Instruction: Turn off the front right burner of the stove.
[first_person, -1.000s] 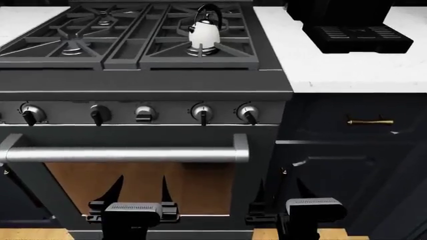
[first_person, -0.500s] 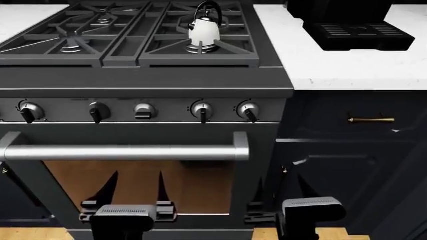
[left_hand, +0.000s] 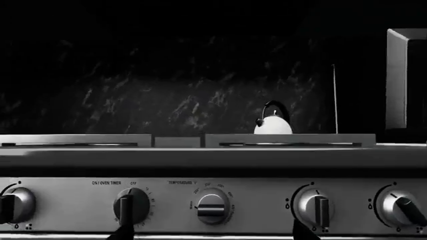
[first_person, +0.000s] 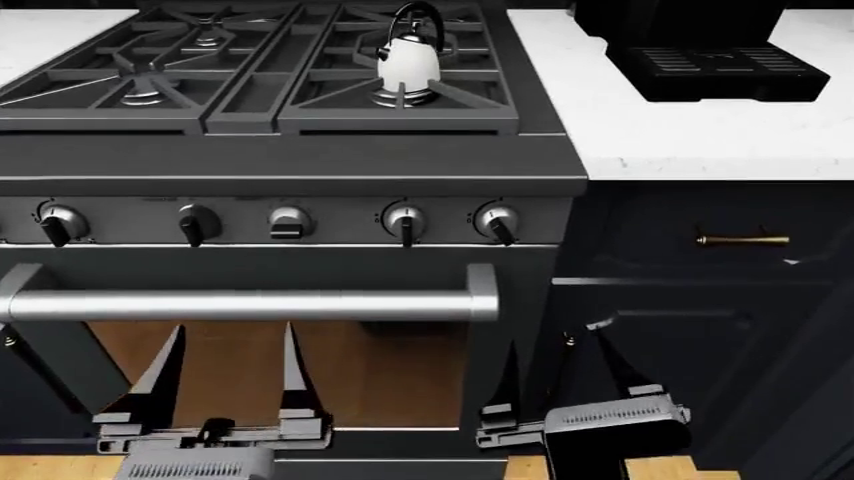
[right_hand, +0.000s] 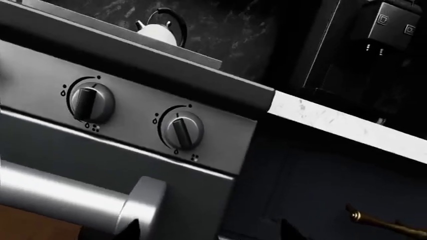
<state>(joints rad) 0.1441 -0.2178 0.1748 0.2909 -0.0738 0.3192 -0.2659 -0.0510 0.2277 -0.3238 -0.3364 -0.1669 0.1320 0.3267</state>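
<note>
Head view: the stove (first_person: 287, 160) fills the left and centre of the frame, grates on top, five knobs in a row across its front panel. The front right burner (first_person: 400, 97) sits upper centre, and a white kettle (first_person: 408, 62) stands right on it, covering most of the burner head. Below the knobs runs the bar handle (first_person: 254, 303), with the brown oven window underneath.

Low in the frame, the left gripper (first_person: 227, 385) is spread wide, both fingers pointing up in front of the oven window, nothing between them. The right gripper (first_person: 561, 385) is at lower right, by the stove's right edge and the dark cabinet, also parted and empty.

The rightmost knob (first_person: 497, 223) has its pointer tilted off vertical; its neighbour (first_person: 404, 223) points straight down.

Upper right, a black coffee machine (first_person: 714, 55) stands on the white counter (first_person: 667, 120). A brass pull (first_person: 741, 240) shows on the cabinet drawer.
</note>
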